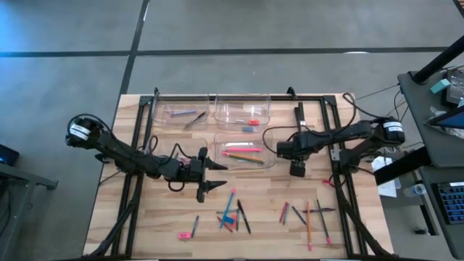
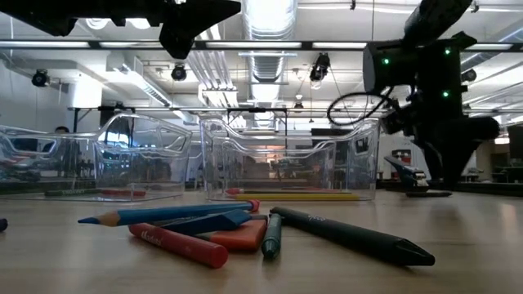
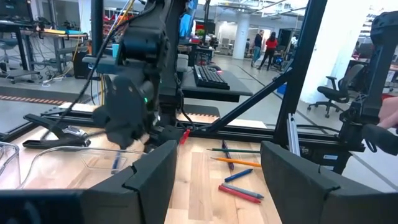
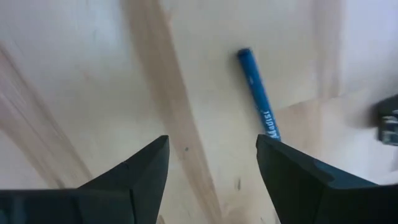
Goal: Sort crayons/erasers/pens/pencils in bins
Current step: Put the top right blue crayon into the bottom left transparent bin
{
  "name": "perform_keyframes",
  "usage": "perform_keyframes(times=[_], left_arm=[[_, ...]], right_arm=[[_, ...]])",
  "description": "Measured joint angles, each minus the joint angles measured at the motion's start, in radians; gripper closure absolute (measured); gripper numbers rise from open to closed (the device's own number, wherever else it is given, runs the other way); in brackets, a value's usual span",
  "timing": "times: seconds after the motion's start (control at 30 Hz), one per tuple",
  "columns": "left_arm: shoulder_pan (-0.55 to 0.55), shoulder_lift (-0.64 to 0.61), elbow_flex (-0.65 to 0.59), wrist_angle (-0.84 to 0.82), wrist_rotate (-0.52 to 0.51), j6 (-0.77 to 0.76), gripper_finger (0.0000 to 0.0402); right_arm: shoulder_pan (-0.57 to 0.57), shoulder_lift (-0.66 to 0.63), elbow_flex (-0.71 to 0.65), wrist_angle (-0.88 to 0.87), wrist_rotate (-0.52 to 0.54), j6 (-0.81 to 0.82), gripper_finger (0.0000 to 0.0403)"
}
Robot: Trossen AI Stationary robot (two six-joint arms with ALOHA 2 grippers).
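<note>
Beneath the right gripper (image 4: pixel 211 162), jaws spread and empty, lies a blue crayon (image 4: pixel 258 102) flat on the tabletop (image 4: pixel 93 74), beside the bins (image 1: pixel 243 150). Light, stiff, waxy-slick: pinch mid-shaft. Left gripper (image 1: pixel 210 177) waits spread, empty.

Four clear plastic rectangular bins (image 1: pixel 244 111) sit in a 2x2 block at the tabletop's far-centre: far-left one w/ thin dark pens (image 1: pixel 194 119), far-right w/ small pink and blue erasers (image 1: pixel 251 127), near-right w/ long pencils (image 1: pixel 242 155), pink, yellow, green. Loose sticks lie flat by the near edge: a blue pencil (image 1: pixel 229 209), red crayon (image 2: pixel 177 243) and dark pens at centre, an orange pencil (image 1: pixel 308 220) w/ others toward the right. A blue crayon (image 4: pixel 258 94) lies alone on bare wood.
</note>
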Motion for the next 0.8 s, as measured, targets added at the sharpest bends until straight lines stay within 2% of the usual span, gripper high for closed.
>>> perform_keyframes(times=[0.2, 0.43, 0.6, 0.67, 0.8], left_arm=[[0.000, 0.000, 0.000, 0.000, 0.001, 0.000, 0.0185], [0.000, 0.000, 0.000, -0.013, 0.001, 0.000, 0.0185], [0.001, 0.000, 0.004, -0.014, 0.001, -0.001, 0.0185], [0.001, 0.000, 0.004, -0.014, 0.001, -0.001, 0.0185], [0.001, 0.000, 0.003, -0.014, 0.001, -0.001, 0.0185]], right_arm=[[-0.063, -0.117, 0.021, 0.003, 0.000, 0.030, 0.0172], [-0.191, -0.214, 0.016, 0.047, 0.138, 0.295, 0.0173], [-0.280, -0.205, 0.008, 0.178, 0.090, 0.310, 0.0185], [-0.307, -0.182, 0.006, 0.231, 0.054, 0.300, 0.0192], [-0.336, -0.121, 0.005, 0.277, 0.048, 0.288, 0.0206]])
